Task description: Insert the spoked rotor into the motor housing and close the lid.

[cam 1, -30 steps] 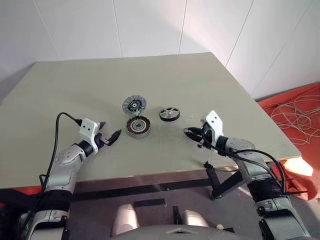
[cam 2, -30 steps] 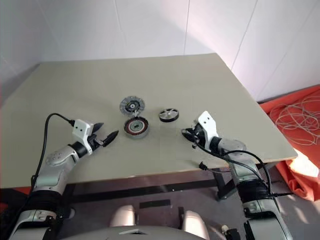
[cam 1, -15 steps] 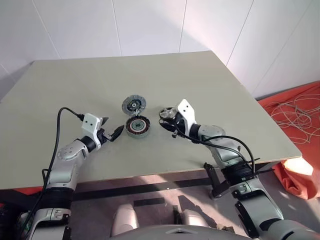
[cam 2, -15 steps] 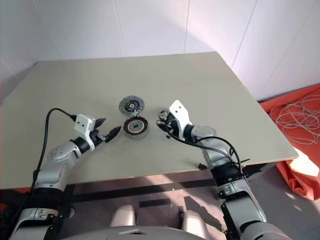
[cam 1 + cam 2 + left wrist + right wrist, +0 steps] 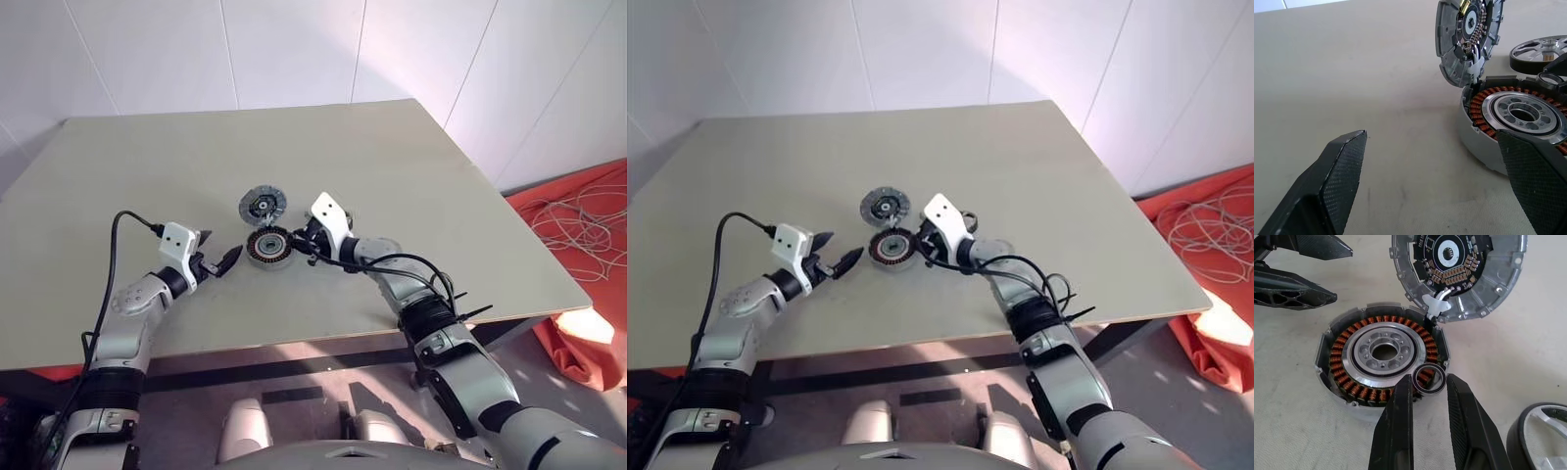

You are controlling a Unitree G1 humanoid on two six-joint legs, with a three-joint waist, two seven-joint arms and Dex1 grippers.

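Rotor (image 5: 1542,431) lies untouched on the table just beside the housing (image 5: 1382,357), rigid, light, smooth-rimmed, judged best pinched across its rim or a spoke; right gripper (image 5: 1429,382) grips a small ring (image 5: 1430,378) over the coils, left gripper (image 5: 217,259) spread empty.

The housing (image 5: 1382,360) has a bright machined metal centre, glossy copper windings around it and a dull grey cast shell. The lid (image 5: 1459,271) is matt cast metal with a dark circuit board inside. The rotor (image 5: 1542,51) has a matt black rim and brushed silver spokes. The small ring (image 5: 1430,378) shines dark. The fingers (image 5: 1342,176) show a dimpled black texture. The table (image 5: 147,166) is matt and slightly scuffed.
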